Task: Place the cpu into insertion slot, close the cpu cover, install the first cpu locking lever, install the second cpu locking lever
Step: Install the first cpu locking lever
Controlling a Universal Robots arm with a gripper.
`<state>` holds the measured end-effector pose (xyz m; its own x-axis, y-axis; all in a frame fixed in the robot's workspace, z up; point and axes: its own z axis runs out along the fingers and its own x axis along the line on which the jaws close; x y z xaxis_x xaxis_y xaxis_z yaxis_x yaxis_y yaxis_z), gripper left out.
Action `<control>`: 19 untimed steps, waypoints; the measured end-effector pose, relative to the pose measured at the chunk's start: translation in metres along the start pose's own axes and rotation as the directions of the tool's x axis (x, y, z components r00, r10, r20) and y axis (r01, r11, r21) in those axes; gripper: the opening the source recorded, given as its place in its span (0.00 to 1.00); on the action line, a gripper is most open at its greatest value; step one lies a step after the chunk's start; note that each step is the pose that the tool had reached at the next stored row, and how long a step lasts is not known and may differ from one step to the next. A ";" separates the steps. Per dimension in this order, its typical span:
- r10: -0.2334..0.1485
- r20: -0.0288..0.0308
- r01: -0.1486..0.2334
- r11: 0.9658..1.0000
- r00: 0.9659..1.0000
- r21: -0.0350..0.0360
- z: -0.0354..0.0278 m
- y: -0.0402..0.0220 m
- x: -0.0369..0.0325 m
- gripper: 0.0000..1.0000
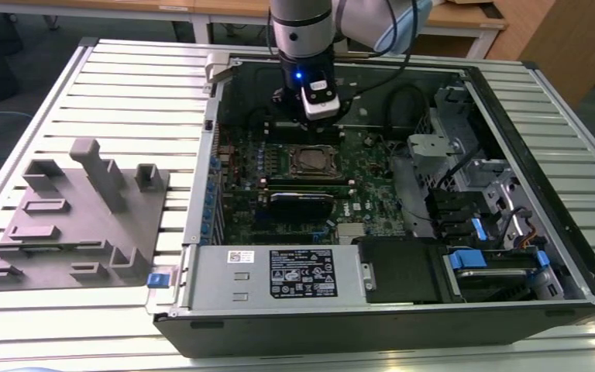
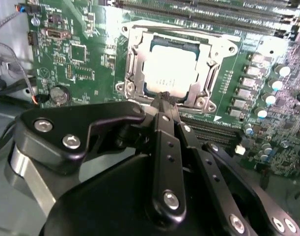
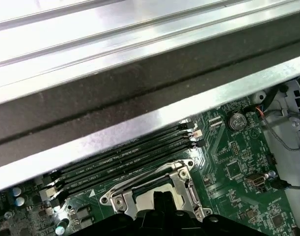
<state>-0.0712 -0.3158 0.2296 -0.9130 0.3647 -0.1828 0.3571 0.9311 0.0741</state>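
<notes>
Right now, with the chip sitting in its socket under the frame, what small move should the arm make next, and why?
Probably a short descent toward the socket's edge to work a locking lever. In the second wrist view the cpu already lies in the insertion slot with the cpu cover down around it, and the gripper hangs just above the near rim.

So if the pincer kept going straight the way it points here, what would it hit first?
Probably the cpu cover, closed over the cpu in the insertion slot. The pincer points at the frame's near edge, though its height above it is unclear.
</notes>
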 end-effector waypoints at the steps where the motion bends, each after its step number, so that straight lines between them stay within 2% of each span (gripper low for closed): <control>1: 0.000 -0.009 0.000 1.000 1.000 0.004 0.0002 0.0001 -0.0002 0.11; 5: 0.000 -0.071 0.003 0.999 0.997 0.040 0.0010 0.0009 -0.0022 0.11; 6: -0.001 -0.086 0.005 0.999 0.996 0.050 0.0012 0.0010 -0.0027 0.11; 7: -0.001 -0.096 0.006 0.998 0.995 0.059 0.0014 0.0011 -0.0029 0.11; 8: -0.001 -0.097 0.007 0.998 0.995 0.061 0.0014 0.0011 -0.0028 0.11; 14: -0.003 -0.098 0.009 0.998 0.995 0.061 0.0017 0.0015 -0.0037 0.11; 16: -0.020 -0.099 0.026 0.998 0.995 0.058 0.0021 0.0015 -0.0040 0.11; 19: -0.066 -0.102 0.071 0.996 0.993 0.049 0.0030 0.0015 -0.0038 0.11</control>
<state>-0.0665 -0.3158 0.2274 -0.9499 0.3002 -0.0866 0.3002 0.9538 0.0126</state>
